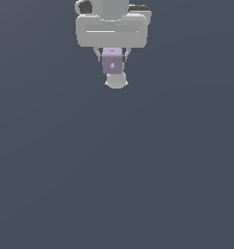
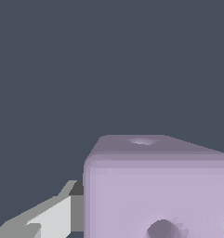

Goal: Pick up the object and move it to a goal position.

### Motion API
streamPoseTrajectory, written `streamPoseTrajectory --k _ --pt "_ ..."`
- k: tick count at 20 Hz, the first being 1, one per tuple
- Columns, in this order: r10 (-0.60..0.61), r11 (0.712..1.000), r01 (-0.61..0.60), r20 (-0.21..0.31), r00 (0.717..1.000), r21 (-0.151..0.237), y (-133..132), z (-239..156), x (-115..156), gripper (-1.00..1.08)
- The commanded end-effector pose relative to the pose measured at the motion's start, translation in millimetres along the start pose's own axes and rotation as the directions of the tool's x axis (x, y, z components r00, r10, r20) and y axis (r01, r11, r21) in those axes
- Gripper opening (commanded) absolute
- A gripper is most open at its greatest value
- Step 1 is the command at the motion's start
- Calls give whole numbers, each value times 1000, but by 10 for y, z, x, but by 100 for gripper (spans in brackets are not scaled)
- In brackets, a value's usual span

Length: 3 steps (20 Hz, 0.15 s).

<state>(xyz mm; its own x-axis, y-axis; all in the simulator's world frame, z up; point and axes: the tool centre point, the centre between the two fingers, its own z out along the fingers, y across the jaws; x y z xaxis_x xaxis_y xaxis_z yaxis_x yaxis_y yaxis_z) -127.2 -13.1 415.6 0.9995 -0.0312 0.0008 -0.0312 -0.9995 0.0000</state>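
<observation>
The object, a small pale lilac cube [image 1: 112, 61] with a tiny dark mark on its face, sits between the two fingers of my white-grey gripper [image 1: 112, 57] near the top of the exterior view. The fingers press on both its sides. The cube is narrower than the gripper body above it. In the wrist view the cube [image 2: 155, 186] fills the near part of the picture, with one white finger [image 2: 48, 216] against its side. A pale round shape [image 1: 116, 80] shows just below the cube in the exterior view; I cannot tell what it is.
A plain dark blue-grey ground [image 1: 113, 170] fills both views. No other object shows.
</observation>
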Motion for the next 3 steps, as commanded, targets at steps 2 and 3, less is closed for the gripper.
streamPoseTrajectory --k 2,3 --pt "0 1000 0 1 1000 0 0 -2 7 -100" --pt "0 1000 0 1 1000 0 0 1 7 -100"
